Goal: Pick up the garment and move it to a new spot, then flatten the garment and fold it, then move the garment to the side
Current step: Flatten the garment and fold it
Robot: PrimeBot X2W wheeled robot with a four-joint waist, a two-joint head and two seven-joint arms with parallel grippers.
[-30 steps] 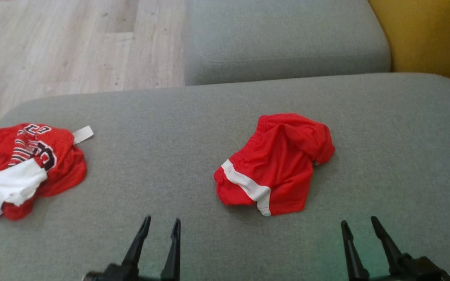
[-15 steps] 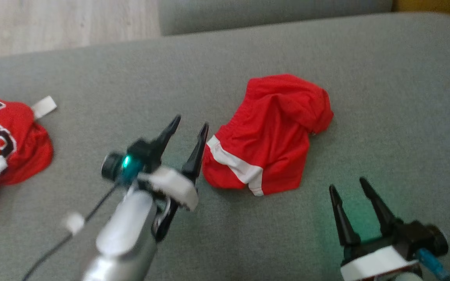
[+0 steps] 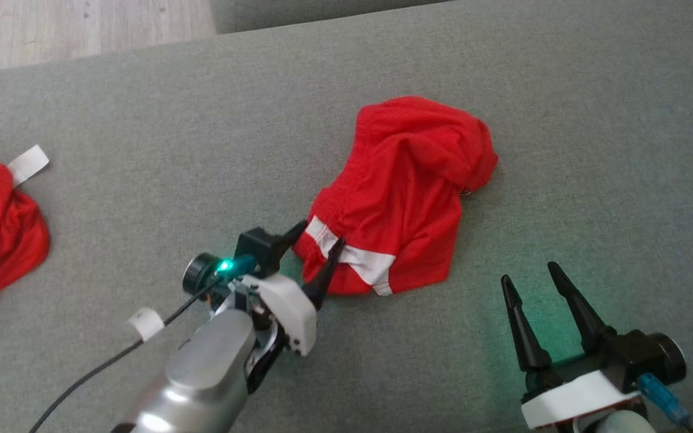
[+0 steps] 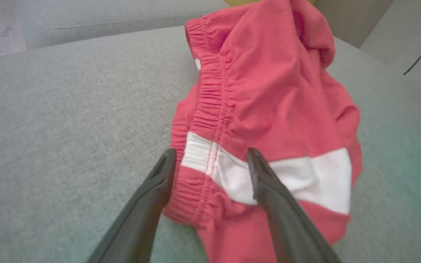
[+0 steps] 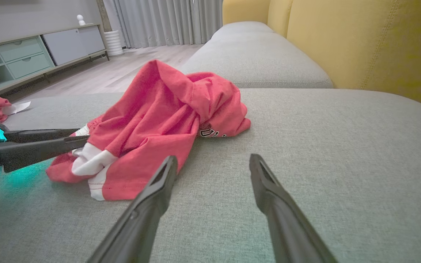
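Two dark fingers of the left pincer [image 3: 322, 236] stand apart, straddling the near-left corner of the red shorts [image 3: 406, 192] at the elastic waistband and white stripe. The shorts lie crumpled mid-cushion on the grey sofa [image 3: 142, 150]. The right pincer [image 3: 530, 273], also spread, hovers to their near right, clear of the cloth.

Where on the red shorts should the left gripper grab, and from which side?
Take the red shorts by their waistband where the white stripe crosses it, coming low from the robot's left. That band is thick and nearest; the open left gripper straddles it, so closing should catch it.
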